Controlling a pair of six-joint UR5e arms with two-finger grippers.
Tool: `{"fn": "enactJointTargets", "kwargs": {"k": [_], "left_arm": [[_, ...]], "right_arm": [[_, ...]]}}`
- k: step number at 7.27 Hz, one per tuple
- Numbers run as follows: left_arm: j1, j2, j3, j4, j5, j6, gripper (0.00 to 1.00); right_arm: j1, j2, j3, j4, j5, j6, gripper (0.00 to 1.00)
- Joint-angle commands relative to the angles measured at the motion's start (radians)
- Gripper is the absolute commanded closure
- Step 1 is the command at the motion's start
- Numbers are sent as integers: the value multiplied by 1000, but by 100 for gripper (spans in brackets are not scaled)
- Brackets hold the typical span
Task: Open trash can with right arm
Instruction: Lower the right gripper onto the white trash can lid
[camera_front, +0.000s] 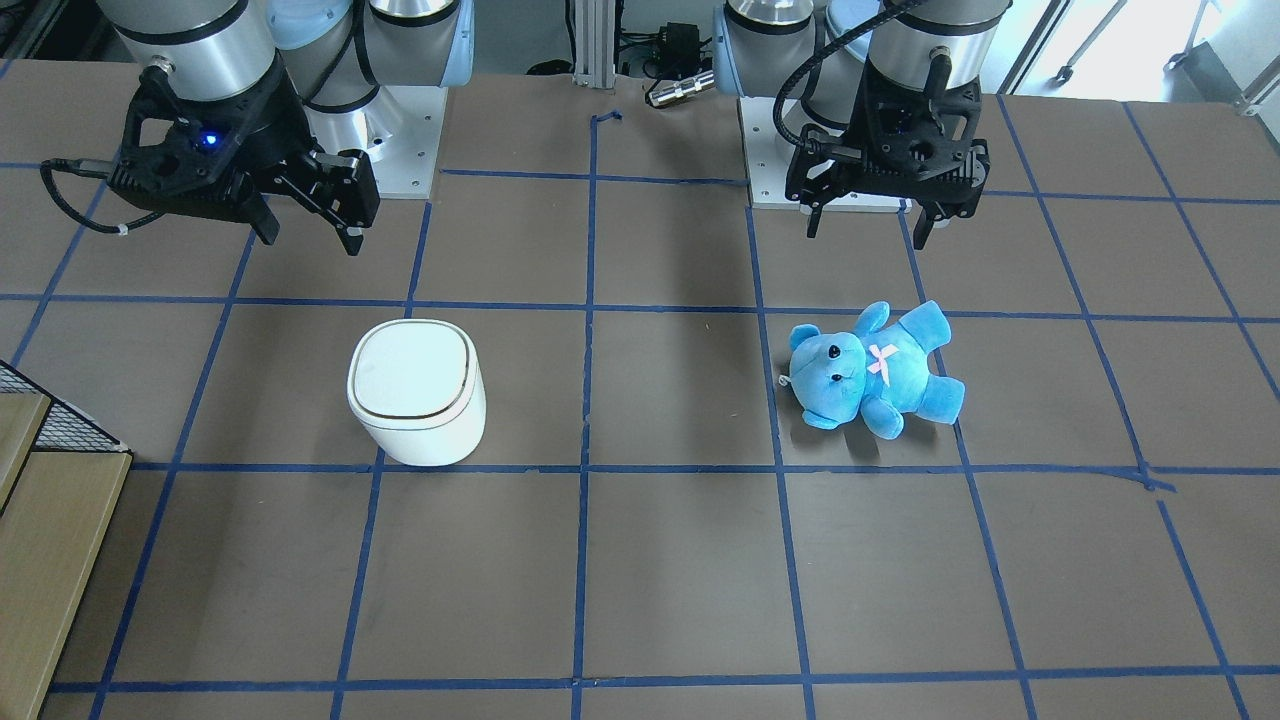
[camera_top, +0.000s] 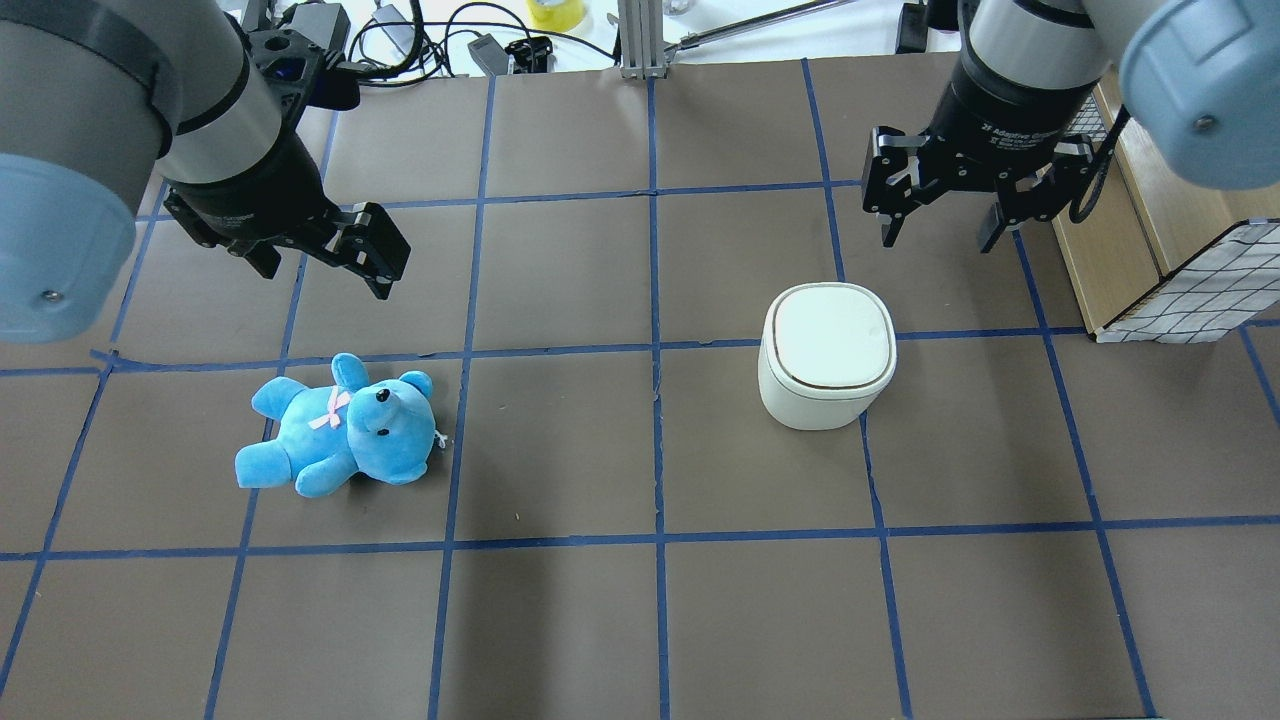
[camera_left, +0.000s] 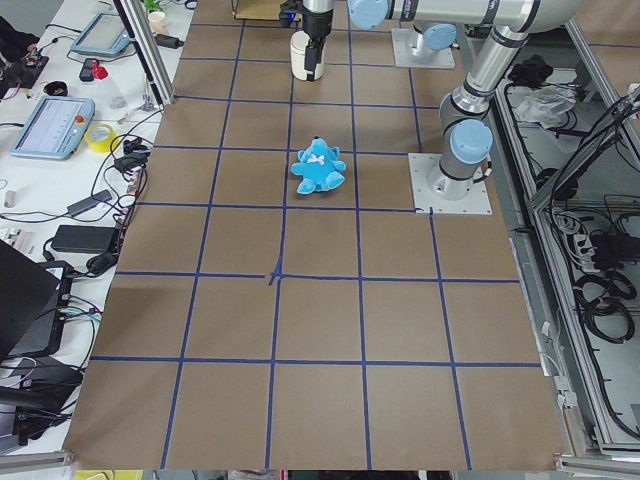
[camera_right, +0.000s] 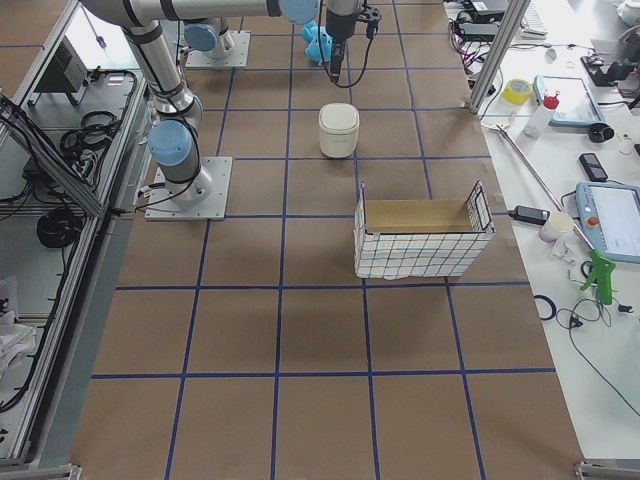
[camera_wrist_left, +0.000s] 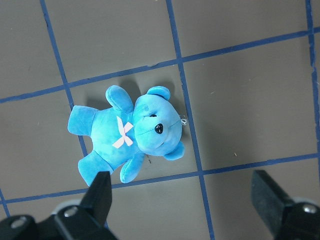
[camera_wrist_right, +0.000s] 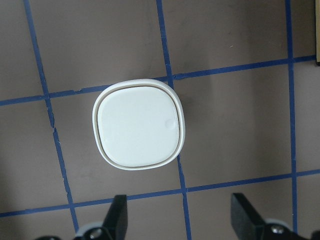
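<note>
We've got the small white rounded-square plastic trash can (camera_top: 825, 355), lid closed, sitting on the brown counter (camera_top: 560, 620) below our right pincer (camera_top: 938, 238), which is spread and empty. The left pincer (camera_top: 328, 278) is spread too.

Trash can (camera_top: 826, 340): smooth white plastic, slight sheen.
Bear (camera_top: 345, 440): soft blue plush cloth, pink ribbon.
Table (camera_top: 560, 620): matt brown paper-like cover.
Grid tape (camera_top: 658, 450): blue, smooth.

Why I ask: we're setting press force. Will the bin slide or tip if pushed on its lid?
Likely light: the bin looks like plastic, so a sideways push may slide it. Tipping seems unlikely: it stands squat and wide.
</note>
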Motion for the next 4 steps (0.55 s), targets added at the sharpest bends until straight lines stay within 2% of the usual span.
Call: {"fn": "enactJointTargets", "kwargs": {"k": [1,2,3,4], "left_arm": [[0,0,0,0,0,0,0],[0,0,0,0,0,0,0],[0,0,0,0,0,0,0],[0,0,0,0,0,0,0]], "right_arm": [[2,9,1,-8,5,3,67],[2,13,2,-3,5,3,86],[2,22,8,-5,5,6,96],[2,33,16,-6,5,7,100]]}}
